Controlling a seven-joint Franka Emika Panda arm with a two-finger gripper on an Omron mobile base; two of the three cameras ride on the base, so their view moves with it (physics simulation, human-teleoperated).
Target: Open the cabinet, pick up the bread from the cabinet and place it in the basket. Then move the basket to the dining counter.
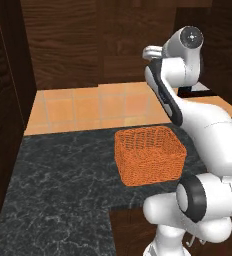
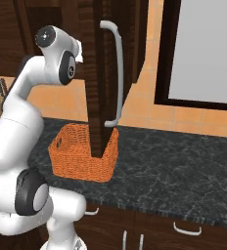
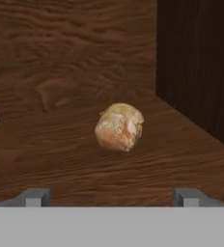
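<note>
You are facing the bread (image 3: 119, 127), which is sitting on the cabinet (image 2: 97, 73) shelf straight ahead of the gripper (image 3: 111, 197), apart from its tips. It is likely light, soft and crushable; take it across its middle. The jaws are standing wide, gripping nothing.

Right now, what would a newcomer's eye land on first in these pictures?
Probably the orange basket on the black marbled counter, under the cabinet's door, which stands open. Then the bread, alone on the wooden shelf in the hand view, ahead of the open tool.
</note>
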